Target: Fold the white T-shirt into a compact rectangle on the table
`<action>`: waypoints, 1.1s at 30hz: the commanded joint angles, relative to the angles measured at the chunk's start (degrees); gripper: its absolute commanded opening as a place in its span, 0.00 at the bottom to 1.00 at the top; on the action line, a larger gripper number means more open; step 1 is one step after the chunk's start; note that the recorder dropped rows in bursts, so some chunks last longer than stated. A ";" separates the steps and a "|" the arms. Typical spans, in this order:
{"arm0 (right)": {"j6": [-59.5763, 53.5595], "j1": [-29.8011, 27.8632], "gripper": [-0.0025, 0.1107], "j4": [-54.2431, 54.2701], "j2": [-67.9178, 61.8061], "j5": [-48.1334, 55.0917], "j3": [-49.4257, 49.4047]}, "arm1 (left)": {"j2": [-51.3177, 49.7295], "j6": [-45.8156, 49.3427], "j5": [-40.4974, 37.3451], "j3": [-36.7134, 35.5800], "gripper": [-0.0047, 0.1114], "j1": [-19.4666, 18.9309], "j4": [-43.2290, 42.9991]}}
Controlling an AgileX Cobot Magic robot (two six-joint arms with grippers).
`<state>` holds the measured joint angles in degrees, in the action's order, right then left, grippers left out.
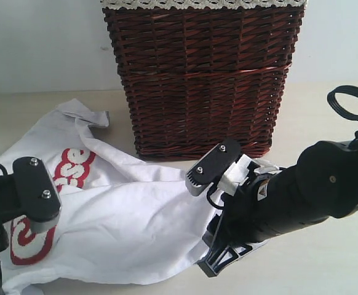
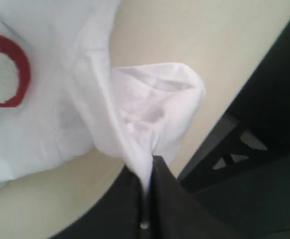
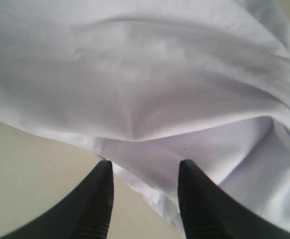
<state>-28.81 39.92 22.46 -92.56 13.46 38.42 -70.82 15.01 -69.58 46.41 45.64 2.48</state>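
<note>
The white T-shirt (image 1: 136, 215) lies rumpled on the pale beige table (image 1: 326, 264), its red-outlined letters (image 1: 71, 166) showing at the left. My left gripper (image 2: 149, 162) is shut on a pinched fold of the white T-shirt (image 2: 150, 99), near a sleeve opening. In the exterior view the left arm (image 1: 34, 190) sits over the shirt's left side. My right gripper (image 3: 145, 167) is part shut, its two black fingers straddling the hem of the white T-shirt (image 3: 150, 89). The right arm (image 1: 290, 196) covers the shirt's right edge.
A dark brown wicker basket (image 1: 203, 80) with a lace-trimmed liner (image 1: 203, 3) stands behind the shirt at the back centre. A black frame (image 2: 244, 164) shows beyond the table edge in the left wrist view. Bare tabletop (image 1: 19, 117) lies at the far left.
</note>
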 commanded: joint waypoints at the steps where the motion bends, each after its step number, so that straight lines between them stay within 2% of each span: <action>1: 0.22 0.10 0.38 -0.06 0.55 0.10 -0.20 | -0.01 -1.86 6.33 -0.26 0.21 0.41 -0.75; 5: 0.22 0.10 0.38 -0.06 0.55 0.10 -0.20 | -0.06 -1.72 7.74 -0.26 0.48 0.41 2.30; 7: 0.22 0.10 0.38 -0.06 0.55 0.10 -0.20 | -0.06 -1.72 7.18 -0.26 0.56 0.41 4.07; 11: 0.22 0.10 0.38 -0.06 0.55 0.10 -0.20 | -0.06 -1.22 5.31 -0.38 0.57 0.41 7.24; 14: 0.22 0.10 0.38 -0.06 0.55 0.23 -0.20 | -0.15 -3.43 5.52 -0.38 0.57 0.41 3.44; 16: 0.22 0.10 0.38 -0.06 0.55 0.21 -0.20 | -0.28 -10.72 6.16 -0.38 0.57 0.41 -3.83; 18: 0.22 0.10 0.38 -0.06 0.55 0.21 -0.20 | -0.28 -24.38 6.15 -0.61 0.57 0.41 -14.12; 19: 0.22 0.10 0.38 -0.06 0.55 0.21 -0.20 | -0.28 -28.84 5.63 -0.91 0.57 0.41 -16.66; 20: 0.22 0.10 0.38 -0.06 0.55 0.21 -0.20 | -0.28 -29.45 5.06 -1.46 0.57 0.41 -17.45; 22: 0.22 0.10 0.38 -0.06 0.55 0.21 -0.20 | -0.28 -27.70 5.39 -2.86 0.57 0.41 -13.94; 24: 0.22 0.10 0.38 -0.06 0.55 0.21 -0.20 | -0.28 -21.66 8.19 -5.05 0.57 0.41 -6.05; 27: 0.22 0.10 0.38 -0.06 0.55 0.21 -0.20 | -0.40 -14.32 12.57 -9.14 0.57 0.41 1.03; 33: 0.22 0.10 0.38 0.08 0.55 0.35 -0.20 | -2.83 -14.55 13.55 -14.15 0.57 0.41 2.41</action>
<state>-28.81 39.92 22.46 -92.56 13.84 38.42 -72.61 0.00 -56.96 33.64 45.86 3.45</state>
